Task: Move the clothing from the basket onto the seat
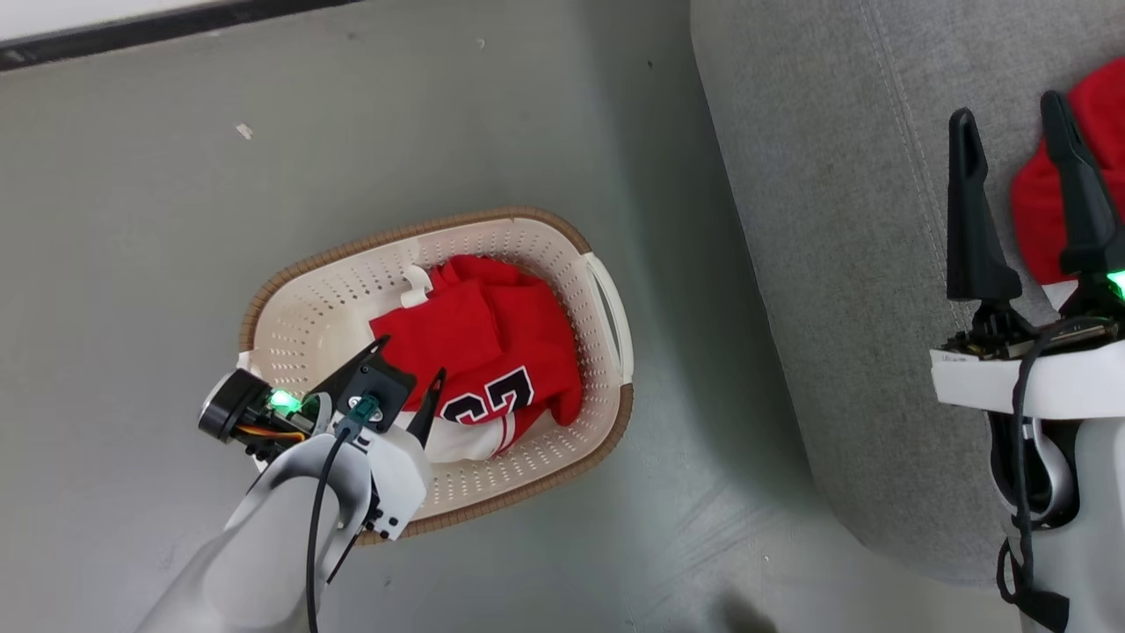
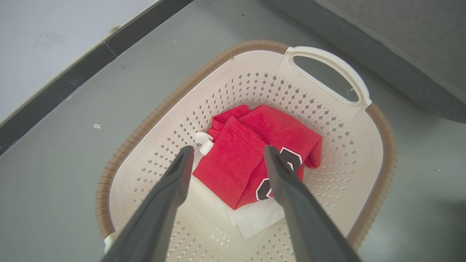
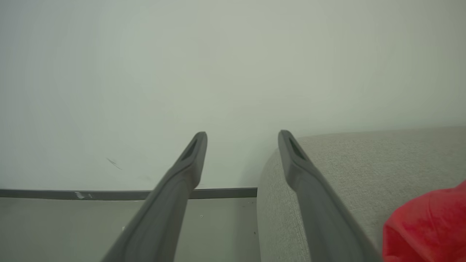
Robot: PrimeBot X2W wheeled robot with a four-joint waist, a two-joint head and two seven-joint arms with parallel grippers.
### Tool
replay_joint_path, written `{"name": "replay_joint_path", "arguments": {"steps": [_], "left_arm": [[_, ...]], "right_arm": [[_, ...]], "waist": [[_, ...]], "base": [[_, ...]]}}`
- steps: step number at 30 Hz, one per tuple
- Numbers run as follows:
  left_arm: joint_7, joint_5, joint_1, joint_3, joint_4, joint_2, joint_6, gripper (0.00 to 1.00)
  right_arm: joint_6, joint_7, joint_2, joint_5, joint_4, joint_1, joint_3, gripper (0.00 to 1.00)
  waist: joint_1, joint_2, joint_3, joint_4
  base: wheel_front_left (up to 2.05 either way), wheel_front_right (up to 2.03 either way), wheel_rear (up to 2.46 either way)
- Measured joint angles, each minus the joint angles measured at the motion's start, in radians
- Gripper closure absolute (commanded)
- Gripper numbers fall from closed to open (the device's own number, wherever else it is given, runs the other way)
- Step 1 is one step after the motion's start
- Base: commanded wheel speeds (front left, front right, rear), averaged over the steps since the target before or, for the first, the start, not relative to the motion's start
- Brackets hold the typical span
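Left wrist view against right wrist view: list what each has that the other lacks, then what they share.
Left wrist view, not the right: the basket, a numbered red garment lying in it, and the open left hand over it. Right wrist view, not the left: the open right hand and a second red garment lying on the seat. Both: that grey seat, the floor, the dark baseboard and the pale wall.

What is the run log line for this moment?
left end effector: open over red jersey garment in cream perforated plastic basket | right end effector: open over grey fabric seat
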State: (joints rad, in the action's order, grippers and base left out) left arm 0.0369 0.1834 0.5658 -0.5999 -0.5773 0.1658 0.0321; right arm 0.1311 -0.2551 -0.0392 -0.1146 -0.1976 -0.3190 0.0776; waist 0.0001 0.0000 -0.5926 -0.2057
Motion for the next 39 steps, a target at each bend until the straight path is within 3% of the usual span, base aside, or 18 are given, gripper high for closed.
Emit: {"name": "replay_joint_path", "arguments": {"steps": [39], "left_arm": [[0.024,-0.163,0.213,-0.146,-0.263,0.003,-0.067,0.00]], "right_arm": [[0.000,0.000,-0.001,-0.084,-0.015,-0.288,-0.022,0.00]], "waist": [[0.0000,0.0000,-0.313,-0.144]], "base": [[0.00,0.00,0.00]]}}
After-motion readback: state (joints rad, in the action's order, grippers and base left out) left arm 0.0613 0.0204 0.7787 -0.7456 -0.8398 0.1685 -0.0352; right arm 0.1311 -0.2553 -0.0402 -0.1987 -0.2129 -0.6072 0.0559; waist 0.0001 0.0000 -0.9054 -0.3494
